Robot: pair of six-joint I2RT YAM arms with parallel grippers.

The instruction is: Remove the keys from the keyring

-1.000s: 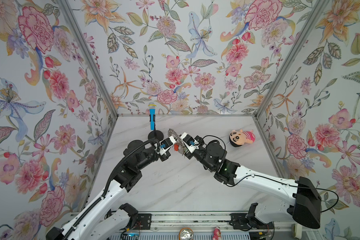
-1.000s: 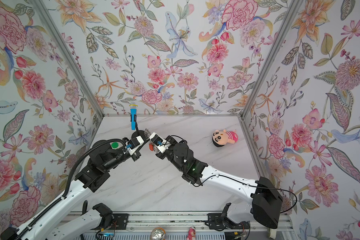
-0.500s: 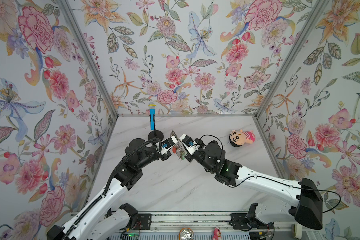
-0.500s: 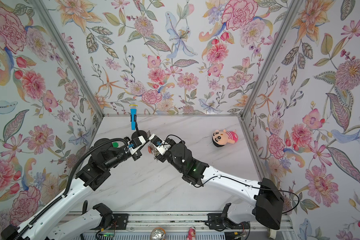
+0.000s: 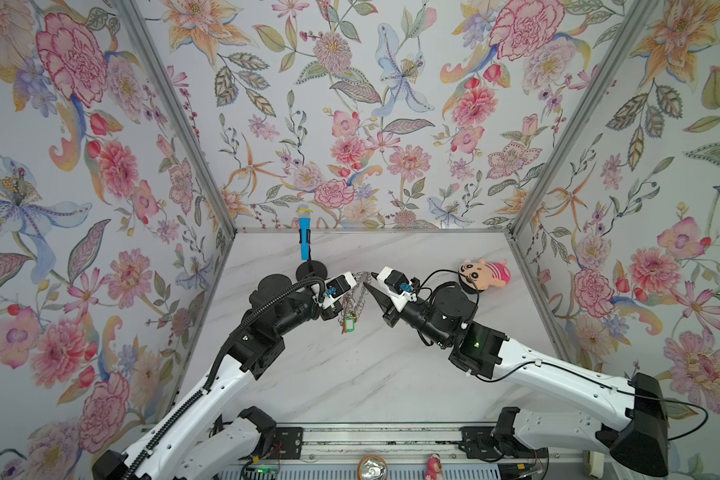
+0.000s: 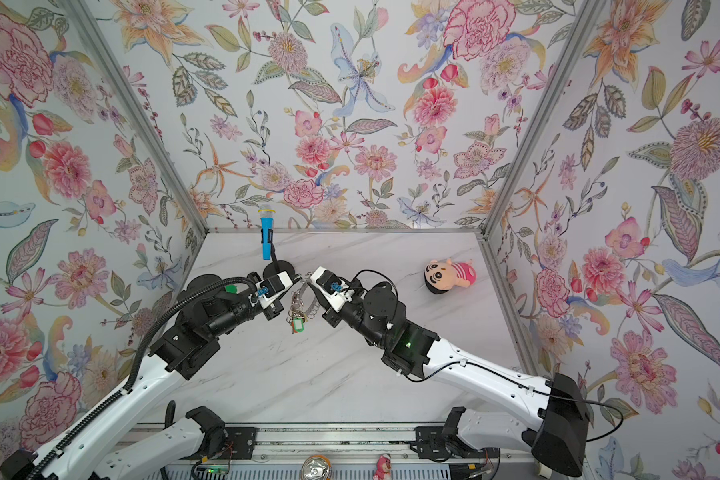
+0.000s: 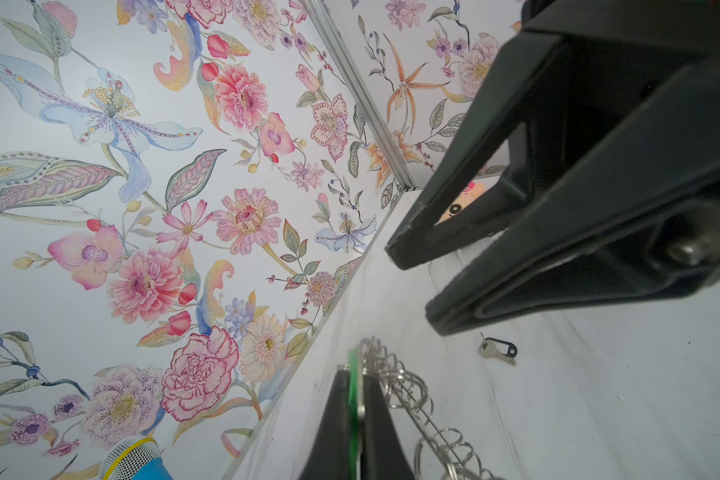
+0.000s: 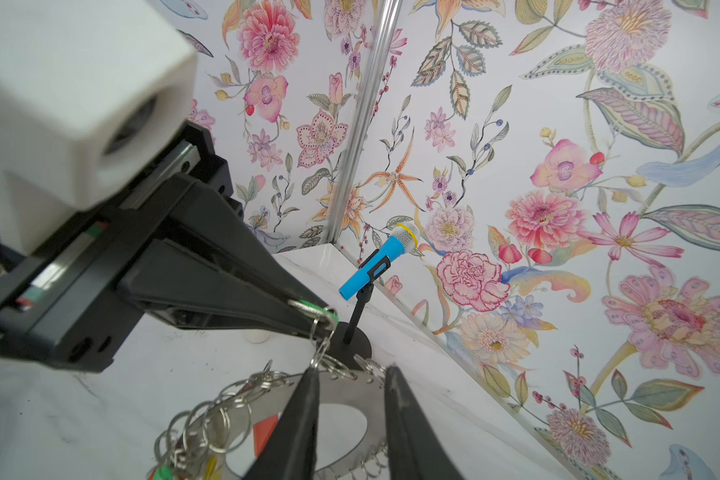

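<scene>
I'm spreading right gripper (image 8: 352,370) off flat grey loop-fringed metal keyring (image 8: 348,392), was shut sec ago; left gripper (image 7: 356,374) keeping thin green plastic tag (image 8: 308,306) pinched. Probably resetting grip for another pull.

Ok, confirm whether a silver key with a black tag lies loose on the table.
Yes, the black-tagged silver key lies on the white marble table, apart from the wire-looped keyring.

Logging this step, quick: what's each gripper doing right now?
Left gripper: closed on a green key tag, keyring hanging from it.
Right gripper: open, holding nothing.
</scene>
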